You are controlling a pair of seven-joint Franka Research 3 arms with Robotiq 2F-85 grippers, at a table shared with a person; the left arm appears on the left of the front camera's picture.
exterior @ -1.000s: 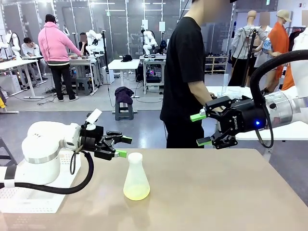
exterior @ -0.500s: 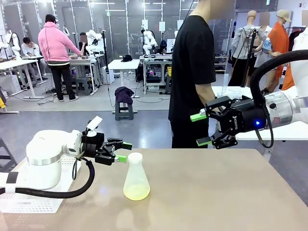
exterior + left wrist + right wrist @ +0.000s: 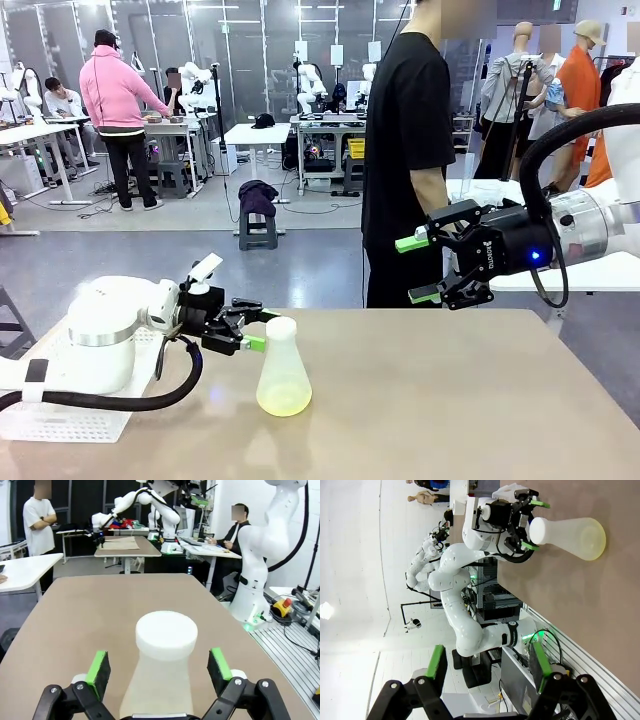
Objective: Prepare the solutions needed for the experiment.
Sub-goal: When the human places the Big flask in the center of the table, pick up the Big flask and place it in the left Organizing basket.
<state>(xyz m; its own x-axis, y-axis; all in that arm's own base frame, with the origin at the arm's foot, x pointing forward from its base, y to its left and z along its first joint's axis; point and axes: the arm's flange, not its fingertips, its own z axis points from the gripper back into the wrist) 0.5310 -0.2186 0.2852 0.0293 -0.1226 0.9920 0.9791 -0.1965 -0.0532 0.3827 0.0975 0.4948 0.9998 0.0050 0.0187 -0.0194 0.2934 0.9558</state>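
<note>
Both claws I see released: left claw straddling the flask neck without touching, solutions below it, right claw aloft.

1. Both arms have glossy white rounded shells; the left arm carries a grey ring at one joint.
2. A thick black cable loops beneath the left arm's wrist.
3. The left gripper is black with bright green pads and visible round pivot pins.
4. The right gripper is black, with white lettering and a blue light on its body.
5. A silver collar joins it to the right arm.
6. The person wears a black short-sleeved T-shirt and black trousers.
</note>
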